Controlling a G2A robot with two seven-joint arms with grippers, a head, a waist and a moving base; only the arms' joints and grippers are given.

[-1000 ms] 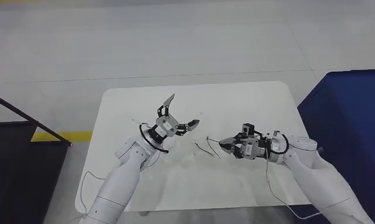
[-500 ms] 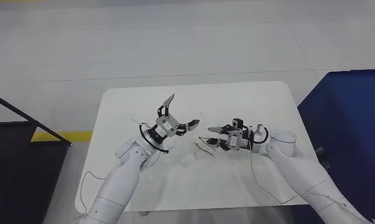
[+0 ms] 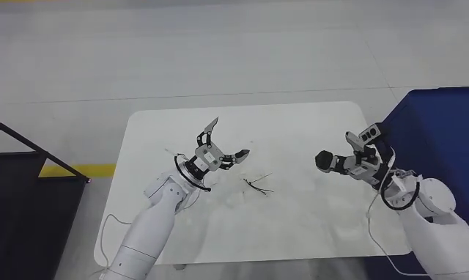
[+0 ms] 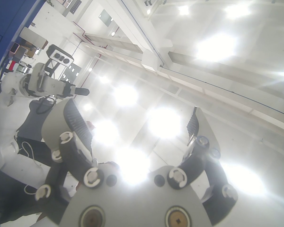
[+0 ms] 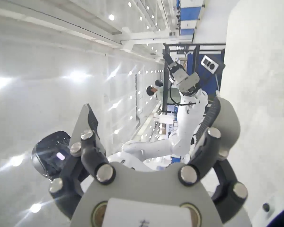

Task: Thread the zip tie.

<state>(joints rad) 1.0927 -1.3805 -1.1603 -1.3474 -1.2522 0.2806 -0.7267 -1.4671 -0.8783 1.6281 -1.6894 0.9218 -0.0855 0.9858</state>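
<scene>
Zip tie: laid loose near the middle of the desk, between the pincers, touched by neither.
Left pincer: spread wide, turned upward, held near the tie.
Right pincer: held well apart from the tie, toward the desk's right edge by a blue partition; fingers are seen parted in the right wrist view.

Glossy white arms with thin white cables; left gripper and right gripper grey metal, black linkages, silver screws.
</scene>
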